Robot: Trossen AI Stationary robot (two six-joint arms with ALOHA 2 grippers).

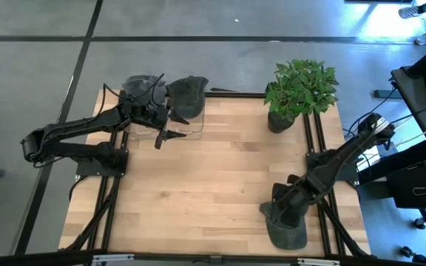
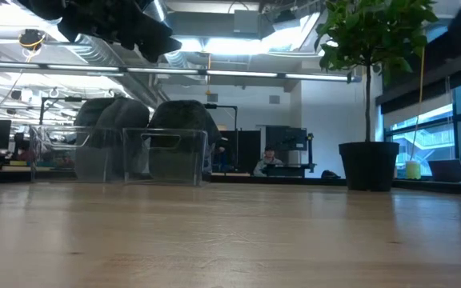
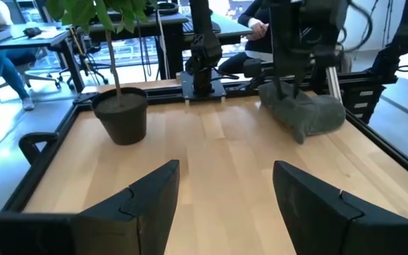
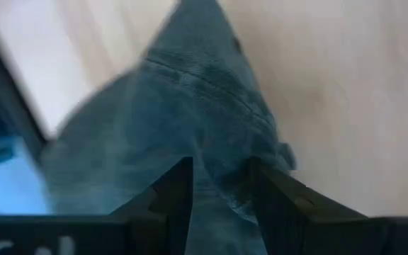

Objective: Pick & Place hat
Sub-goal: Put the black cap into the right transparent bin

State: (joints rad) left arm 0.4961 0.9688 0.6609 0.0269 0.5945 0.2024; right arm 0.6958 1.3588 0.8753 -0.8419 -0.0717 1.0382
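The right gripper (image 4: 220,185) reaches down to the grey-green fabric hat (image 1: 285,227) at the table's (image 1: 220,177) near right corner, apparently mid-pick and needing to close on it next, while the left gripper (image 3: 222,195) waits partly open over the clear plastic bin (image 1: 174,124) at the far left corner.

Left arm: dark six-joint arm, base at the table's 9 o'clock edge, reaching toward 11 o'clock. Its dark two-finger left gripper (image 1: 163,127) is raised off the tabletop, fingers (image 3: 146,200) partly open with nothing between them.

Right arm: dark six-joint arm, base at the 3 o'clock edge, folded down toward 5 o'clock. Its dark two-finger right gripper (image 4: 219,190) is lowered, fingers narrowly parted, not yet gripping the grey-blue fabric.
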